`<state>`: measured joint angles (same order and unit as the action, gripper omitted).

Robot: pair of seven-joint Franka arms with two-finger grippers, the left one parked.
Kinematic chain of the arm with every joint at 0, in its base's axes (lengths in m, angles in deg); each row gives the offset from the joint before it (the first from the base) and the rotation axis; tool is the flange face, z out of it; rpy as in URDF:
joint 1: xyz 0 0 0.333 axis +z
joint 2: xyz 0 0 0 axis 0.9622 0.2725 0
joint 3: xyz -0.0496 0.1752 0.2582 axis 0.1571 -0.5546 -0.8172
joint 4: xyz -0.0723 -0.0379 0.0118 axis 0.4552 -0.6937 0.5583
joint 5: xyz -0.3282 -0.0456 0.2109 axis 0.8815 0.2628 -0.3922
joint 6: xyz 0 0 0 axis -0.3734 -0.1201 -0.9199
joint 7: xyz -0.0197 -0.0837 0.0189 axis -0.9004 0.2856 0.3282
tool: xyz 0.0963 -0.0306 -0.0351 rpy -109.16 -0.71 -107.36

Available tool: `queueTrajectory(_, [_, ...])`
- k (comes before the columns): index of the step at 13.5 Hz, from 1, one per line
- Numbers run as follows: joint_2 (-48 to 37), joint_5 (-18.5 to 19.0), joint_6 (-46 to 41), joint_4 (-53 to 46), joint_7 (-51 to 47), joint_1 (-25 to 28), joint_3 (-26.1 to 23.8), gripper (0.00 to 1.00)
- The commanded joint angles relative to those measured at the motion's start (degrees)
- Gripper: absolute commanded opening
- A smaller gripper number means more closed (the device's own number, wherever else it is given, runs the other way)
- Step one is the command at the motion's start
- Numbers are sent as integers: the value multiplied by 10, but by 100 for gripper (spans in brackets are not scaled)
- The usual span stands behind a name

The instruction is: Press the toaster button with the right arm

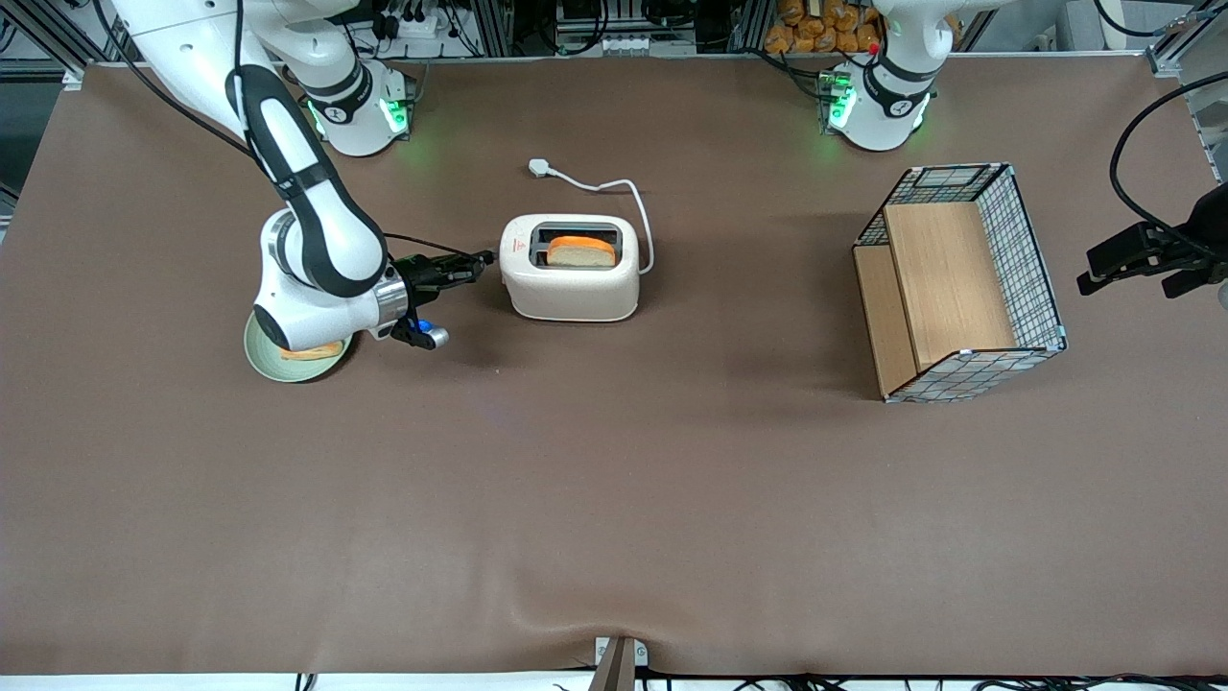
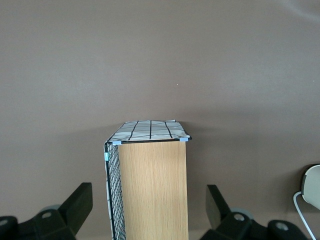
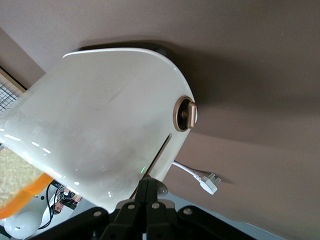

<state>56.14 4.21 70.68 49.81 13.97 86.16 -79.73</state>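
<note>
The toaster (image 1: 570,266) stands on the brown table (image 1: 614,499) with a slice of bread (image 1: 580,251) in one slot, and everything here I place from it. My gripper (image 1: 486,257) slants down at the toaster's narrow end face, on the side toward my own arm's end of the table. Its fingers (image 3: 145,189) are pressed together to a single thin tip and hold nothing. That tip sits right at the end face, beside the long lever slot (image 3: 156,159). I cannot tell whether it is touching.

The toaster button (image 3: 188,114) is the lever at the long slot, standing proud of the same end face, right by my tip. I judge it stiff and hard, and not something to grasp. A straight push with closed fingers should do.

The toaster's shell looks smooth, glossy and rounded, so my tip could skid off. The body looks light and unanchored, so a sideways shove may slide it along the table. Its white cord (image 1: 628,197) lies slack, farther from the front camera than the toaster.
</note>
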Motion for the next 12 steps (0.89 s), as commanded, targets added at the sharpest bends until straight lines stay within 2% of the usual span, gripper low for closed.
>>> queueTrajectory(1, [15,-15,6,9,14,13,1,0])
queueTrajectory(12, [44,-15,29,7,32,30,1,0])
